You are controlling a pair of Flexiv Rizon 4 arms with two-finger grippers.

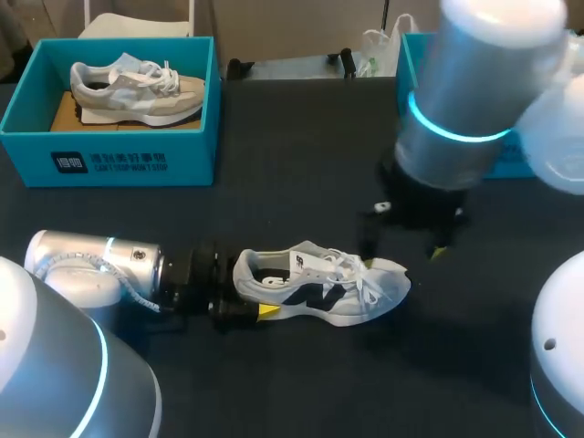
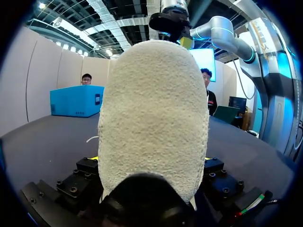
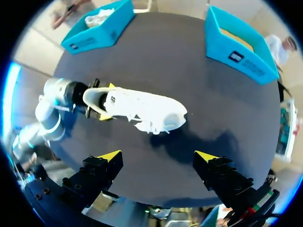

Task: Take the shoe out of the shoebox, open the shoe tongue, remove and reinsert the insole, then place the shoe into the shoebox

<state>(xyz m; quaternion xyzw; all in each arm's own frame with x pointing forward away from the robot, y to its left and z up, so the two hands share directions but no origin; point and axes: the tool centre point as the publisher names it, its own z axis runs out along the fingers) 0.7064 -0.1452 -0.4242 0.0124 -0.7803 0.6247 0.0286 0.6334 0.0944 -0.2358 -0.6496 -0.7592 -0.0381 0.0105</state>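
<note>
**Sneaker held by the heel on the table, outside the shoebox**

A white and grey sneaker (image 1: 319,292) with a dark side logo is seen standing on its sole on the dark table (image 1: 301,164), its toe turned away from the left arm. Its heel is pinched by the left gripper (image 1: 248,297). In the right wrist view, 1 yellow tip is seen pressed to each side of the heel. In the left wrist view, the fuzzy heel fills the space between the 2 fingers. White laces are seen lying over the tongue.

The right gripper (image 3: 158,156) is held above the sneaker's toe end, apart from it. Its 2 fingers are spread wide and nothing is held between them.

The blue shoebox (image 1: 119,160) is set beyond the sneaker's heel end, toward the far side of the table and well apart from the sneaker. A 2nd sneaker (image 1: 137,87), grey and white, is laid inside it. A 2nd blue box (image 3: 241,47) is placed beyond the sneaker's toe end, also well apart. In the head view it is largely hidden by the right arm.
</note>
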